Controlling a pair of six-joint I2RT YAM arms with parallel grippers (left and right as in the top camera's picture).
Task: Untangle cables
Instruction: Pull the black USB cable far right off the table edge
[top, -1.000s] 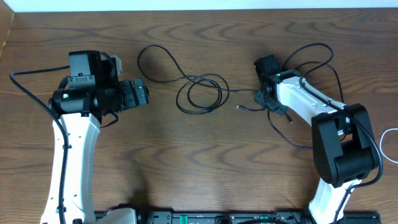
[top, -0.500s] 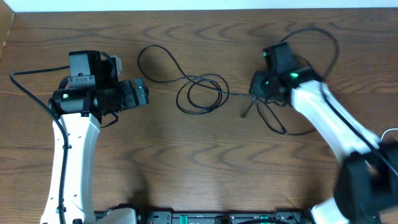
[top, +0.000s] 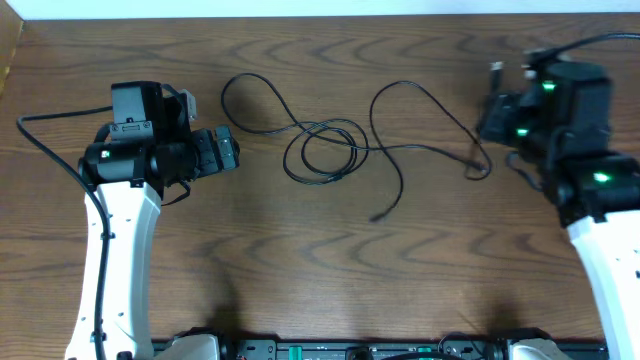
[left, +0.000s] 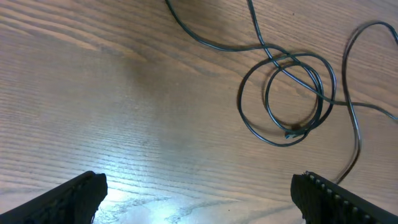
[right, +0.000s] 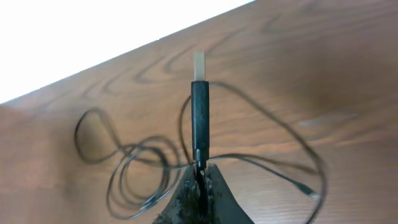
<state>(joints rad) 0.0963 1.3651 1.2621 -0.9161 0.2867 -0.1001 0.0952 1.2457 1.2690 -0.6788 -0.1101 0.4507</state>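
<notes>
While the right gripper (right: 199, 179) is pinched tight on the cable (top: 320, 150) just below its plug (right: 199, 102), the plug stands straight up out of the fingers. The gripper sits toward the table's (top: 300, 285) far right corner. The left gripper (left: 199, 190) hangs over bare wood nearer the left edge, fingers spread wide, holding nothing.

Only a black cable shows; I see no white one. From the held end it sags to the wood, then arcs back toward the middle. There it lies in two or three overlapping loops (left: 292, 99), closer to the far edge than the near one. One tail curls off toward the far left. A free end (top: 376, 216) lies near the table's centre, apart from the loops.

Handling, my judgement:
- Light and limp, so it should follow a pull and slide easily on the wood.
- Thin and lying flat, so it is hard to pinch mid-run; the fingers would have to reach the surface.
- The plug body is the one stiff part, and the grip behind it looks sound.
- A hard pull risks cinching the crossings, so slow traction is safer.
- For the left gripper, the free end or the outermost loop strand looks the best hold. I would avoid the crossing points.
</notes>
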